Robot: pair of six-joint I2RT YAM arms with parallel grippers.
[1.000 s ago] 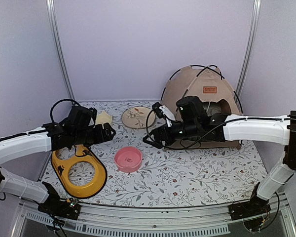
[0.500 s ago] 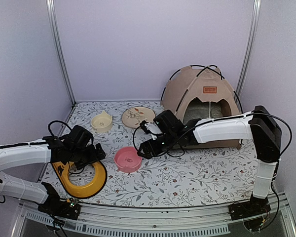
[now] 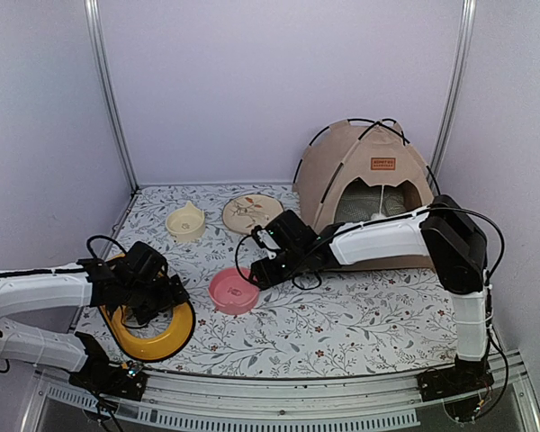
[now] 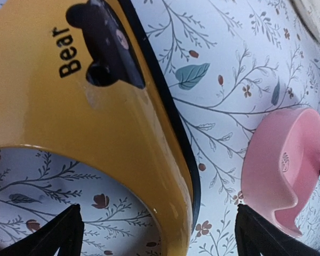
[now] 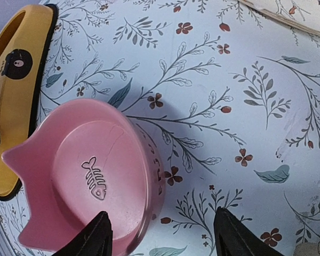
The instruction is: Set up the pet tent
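Note:
The pet tent (image 3: 364,180) stands upright at the back right, beige with thin black poles crossing over its top, an orange-brown label (image 3: 382,164) and a white pompom (image 3: 378,216) hanging in its doorway. Neither gripper touches it. My right gripper (image 3: 252,274) (image 5: 162,234) is low at the table's middle, to the tent's left. It is open, with one finger over the inside of a pink bowl (image 5: 90,176) and the other outside the bowl's rim. My left gripper (image 3: 171,292) (image 4: 157,237) is open, wide, astride the rim of a yellow ring stand (image 4: 69,106).
The pink bowl (image 3: 233,290) sits mid-table beside the yellow ring stand (image 3: 148,324) at the front left. A cream bowl (image 3: 186,221) and a round floral plate (image 3: 252,213) lie at the back, left of the tent. A flowered cloth (image 3: 360,315) covers the table.
My right arm swung left and down from in front of the tent to the pink bowl, its jaws narrowing. My left arm dropped toward me onto the yellow stand.

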